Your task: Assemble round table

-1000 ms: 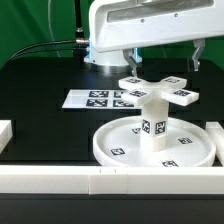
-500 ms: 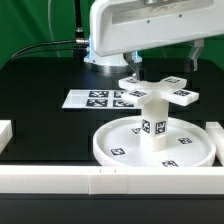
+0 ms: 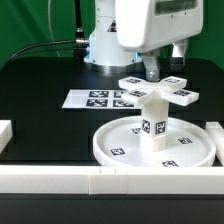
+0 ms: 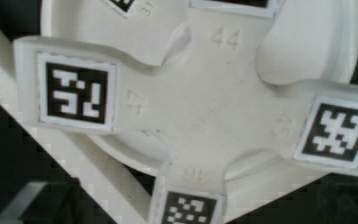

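Note:
The large rimmed round disc (image 3: 105,150) lies flat on the black table at the exterior view's right. The short thick post (image 3: 152,125) stands upright in its middle. The small cross-shaped piece (image 3: 158,90) sits level on top of the post. My gripper (image 3: 163,62) hangs just above the cross piece, with its dark fingers apart and nothing between them. The wrist view looks straight down on the cross piece (image 4: 194,100), which fills the picture with its tagged arms. The fingers show in the bottom corners of that view.
The marker board (image 3: 100,99) lies behind the disc toward the exterior view's left. A long white border bar (image 3: 60,180) runs along the front. Shorter bar ends stand at the left (image 3: 5,132) and right (image 3: 215,130). The arm's base is at the back.
The hand has turned about its upright axis above the cross piece and now shows narrower in the exterior view. The disc, post and cross piece have not moved.

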Controlling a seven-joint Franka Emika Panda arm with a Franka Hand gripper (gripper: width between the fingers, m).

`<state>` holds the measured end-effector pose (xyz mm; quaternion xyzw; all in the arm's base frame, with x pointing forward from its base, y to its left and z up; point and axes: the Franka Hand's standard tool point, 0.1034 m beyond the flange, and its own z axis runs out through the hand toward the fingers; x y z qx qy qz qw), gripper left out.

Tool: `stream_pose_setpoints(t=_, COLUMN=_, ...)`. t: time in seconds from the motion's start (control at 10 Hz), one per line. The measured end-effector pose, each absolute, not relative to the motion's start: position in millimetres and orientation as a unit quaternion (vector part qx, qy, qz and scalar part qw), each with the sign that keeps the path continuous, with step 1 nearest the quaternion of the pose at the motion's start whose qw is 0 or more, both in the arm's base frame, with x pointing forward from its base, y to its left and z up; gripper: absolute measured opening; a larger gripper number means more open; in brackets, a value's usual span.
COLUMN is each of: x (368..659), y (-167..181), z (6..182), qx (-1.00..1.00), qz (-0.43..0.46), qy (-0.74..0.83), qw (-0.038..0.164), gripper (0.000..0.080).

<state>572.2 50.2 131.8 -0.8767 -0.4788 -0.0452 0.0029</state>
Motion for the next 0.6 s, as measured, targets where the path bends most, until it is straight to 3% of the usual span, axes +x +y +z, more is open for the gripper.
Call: stream_pose_setpoints(t=0.6, x=565.8, y=36.6, z=124.1, qx=-0.768, qz=-0.042, qy=-0.638, qw=-0.014, gripper=0.0649)
